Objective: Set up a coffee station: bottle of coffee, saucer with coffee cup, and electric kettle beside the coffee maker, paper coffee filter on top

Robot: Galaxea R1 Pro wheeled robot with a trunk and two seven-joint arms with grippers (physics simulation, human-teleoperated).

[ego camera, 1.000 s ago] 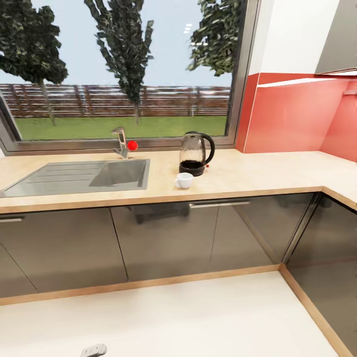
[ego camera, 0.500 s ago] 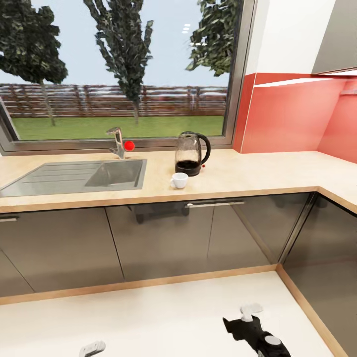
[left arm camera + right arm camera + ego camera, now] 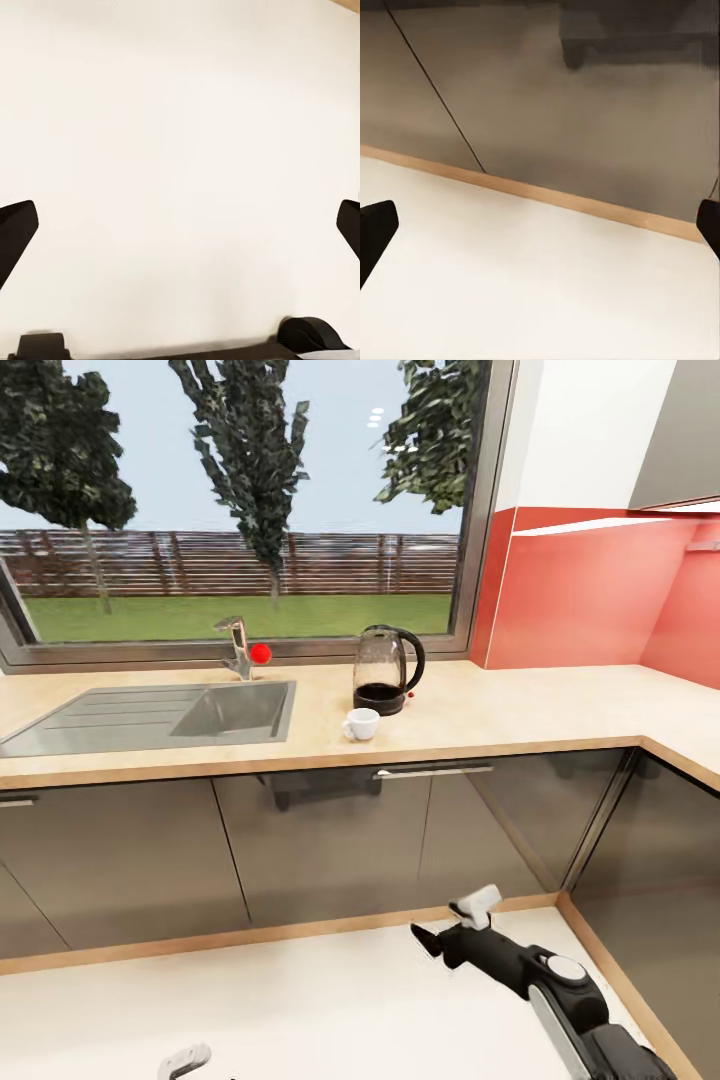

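1. The right gripper point(image 3: 445, 925) hangs low over the pale floor point(image 3: 300, 1000); its wrist view shows the fingers spread wide and empty, facing the cabinet fronts point(image 3: 585, 112) and plinth strip.
2. The left gripper point(image 3: 180, 225) in its wrist view is also wide open and empty, above bare floor.
3. Farther off, the head view shows the kitchen countertop point(image 3: 520, 710), with the coffee cup point(image 3: 361, 724) just in front of the electric kettle point(image 3: 387, 670), right of the sink point(image 3: 150, 715)

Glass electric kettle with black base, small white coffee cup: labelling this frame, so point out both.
Glass electric kettle point(image 3: 383, 672): head view, on its clear glass body.
White coffee cup point(image 3: 361, 724): head view, on its outer side wall.
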